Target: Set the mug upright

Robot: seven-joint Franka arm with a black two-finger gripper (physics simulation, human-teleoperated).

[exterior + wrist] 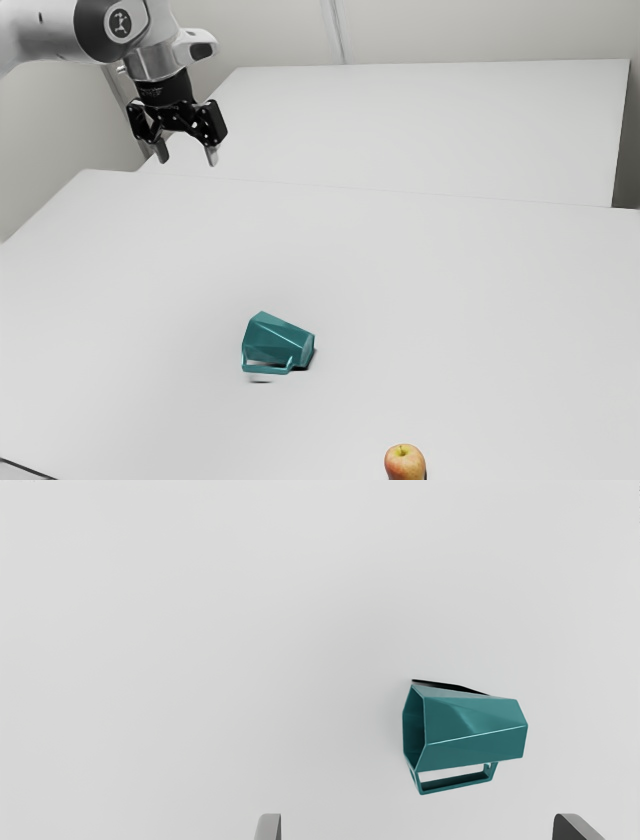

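Black pincer (pixel 187 160) spread wide, gripping nothing; teal mug (pixel 276 343) tipped over.
Glossy, faceted, tapering, it lies on the smooth white tabletop (pixel 450 300), at five o'clock from the pincer in the exterior view; long axis near half past nine to half past three, mouth at the former, handle (pixel 268 370) toward six.

Mug, teal, faceted (pixel 278 341): one, bearing one handle (pixel 456 784). Apple, red and yellow (pixel 405 463): one. Franka arm (pixel 40 32): one. Gripper, black (pixel 187 160): one, with two fingers (pixel 212 157). White flat surfaces (pixel 450 300): two, adjoining along a line. Thin dark line (pixel 27 469), nature unclear: one.
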